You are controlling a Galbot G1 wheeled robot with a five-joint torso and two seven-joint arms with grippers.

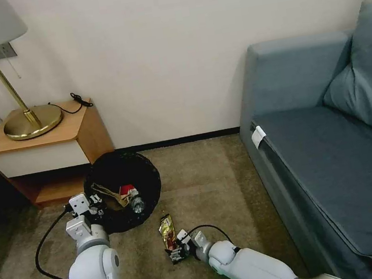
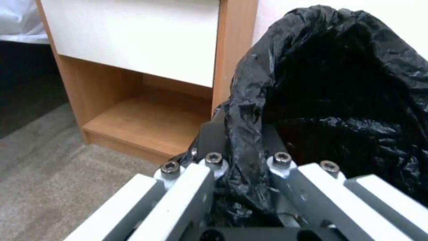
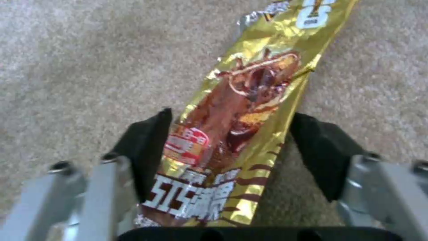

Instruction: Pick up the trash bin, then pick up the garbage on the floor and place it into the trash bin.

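Right gripper (image 3: 227, 157) fingers stood apart astride snack wrapper (image 3: 249, 110) on carpet, ready to close; left gripper (image 2: 243, 150) fingers clamped trash bin (image 1: 123, 186) rim, holding it near.

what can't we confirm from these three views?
- Trash bin white body: head and left wrist views, covered by the black bag.
- Bin's bottom: head view, too dark beyond the few pieces visible.
- Left hand grip: left wrist view, bag folds hide whether the bin's hard rim is pinched or just plastic.
- Right hand contact: right wrist view, fingers straddle the snack wrapper; its lower end is cut off.
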